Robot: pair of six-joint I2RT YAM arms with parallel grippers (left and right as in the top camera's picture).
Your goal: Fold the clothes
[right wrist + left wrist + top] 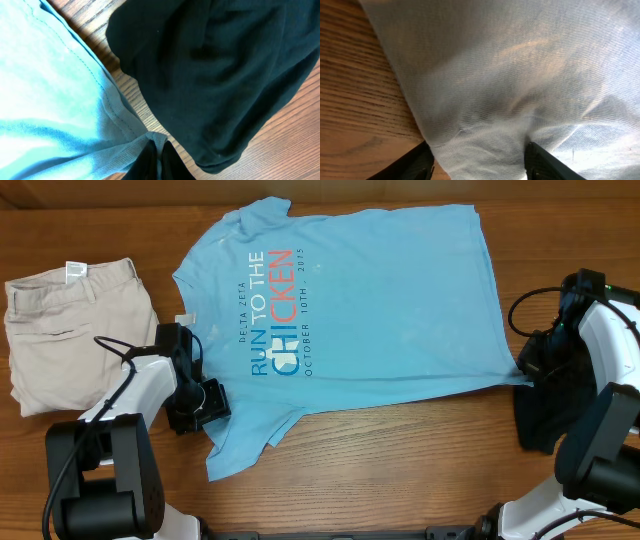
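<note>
A T-shirt (380,300) lies spread flat across the middle of the table (400,470). Folded shorts (70,330) sit to its left, just beside the collar. A crumpled garment (215,75) lies at the table's right side, beside the T-shirt's near corner.

From above, the right arm (600,370) covers most of the black garment (535,425), and the left gripper (215,405) hides part of the near left sleeve of the tee (380,290). The tag on the shorts (70,330) is too small to read. In the left wrist view the tee is blurred, and the left fingers (415,167) are cut off by the bottom edge. In the right wrist view the right fingers (170,162) are cut off the same way, and the black garment runs off the top and right edges.
</note>
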